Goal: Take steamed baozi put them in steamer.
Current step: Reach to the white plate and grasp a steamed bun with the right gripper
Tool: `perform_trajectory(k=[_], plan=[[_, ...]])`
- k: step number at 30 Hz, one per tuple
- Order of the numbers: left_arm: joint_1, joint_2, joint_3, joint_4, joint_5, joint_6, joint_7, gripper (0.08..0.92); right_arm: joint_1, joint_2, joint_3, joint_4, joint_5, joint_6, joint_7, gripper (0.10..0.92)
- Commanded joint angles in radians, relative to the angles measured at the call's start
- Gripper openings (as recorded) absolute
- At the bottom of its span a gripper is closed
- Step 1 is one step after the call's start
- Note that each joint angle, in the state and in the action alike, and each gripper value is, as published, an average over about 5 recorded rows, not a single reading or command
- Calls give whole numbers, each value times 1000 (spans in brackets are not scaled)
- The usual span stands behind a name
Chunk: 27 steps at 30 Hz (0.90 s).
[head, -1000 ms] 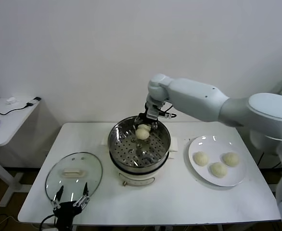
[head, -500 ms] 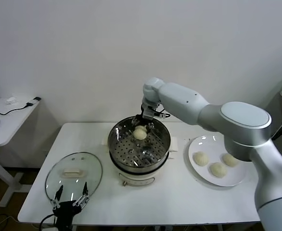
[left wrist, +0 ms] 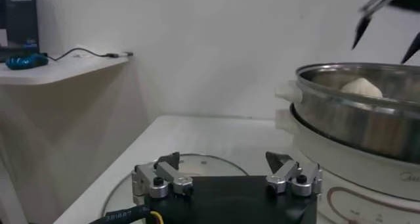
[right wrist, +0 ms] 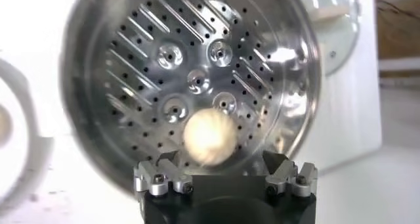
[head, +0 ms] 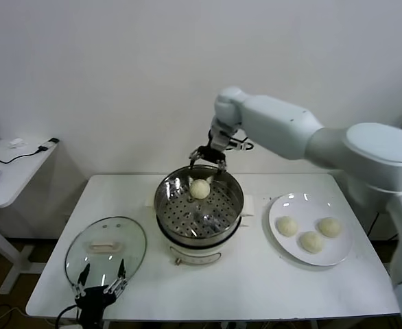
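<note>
One cream-white baozi [head: 199, 188] lies on the perforated floor at the back of the shiny steel steamer [head: 187, 218], which sits on a white cooker base. My right gripper [head: 209, 157] hangs open and empty just above the steamer's back rim, clear of the bun. In the right wrist view the bun [right wrist: 210, 134] lies in the steamer [right wrist: 125, 81] below the open right gripper [right wrist: 226, 167]. Three more baozi [head: 311, 240] lie on the white plate [head: 287, 245] at the right. My left gripper [head: 102, 282] is open and parked at the table's front left.
The round glass lid [head: 105, 248] with a white knob lies flat on the table left of the steamer, just behind the left gripper; it also shows in the left wrist view [left wrist: 125, 186]. A side table [head: 9, 171] with cables stands at the far left.
My right gripper has let go of the baozi and risen out of the steamer. The bun now rests on the steamer's floor. The left arm has not moved.
</note>
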Motion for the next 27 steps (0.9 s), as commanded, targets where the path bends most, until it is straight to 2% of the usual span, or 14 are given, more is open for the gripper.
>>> perform_trajectory(k=[1,7,13,21,27], plan=[[-4,1,1,0,0,0,0,823,157,-318,-174,125,277,-344,-34,823],[-16,-1,0,7,0,-1,0,823,84,-471,-222,197,265,-512,28,823],[-24,-3,-9,14,-2,-2,0,823,-58,-548,-191,234,220,-631,77,823],[-29,-4,-27,30,-2,-4,-1,823,-265,-535,-70,196,185,-730,126,823],[-36,-8,-27,38,-2,-2,0,823,-366,-477,-10,136,176,-745,132,823]])
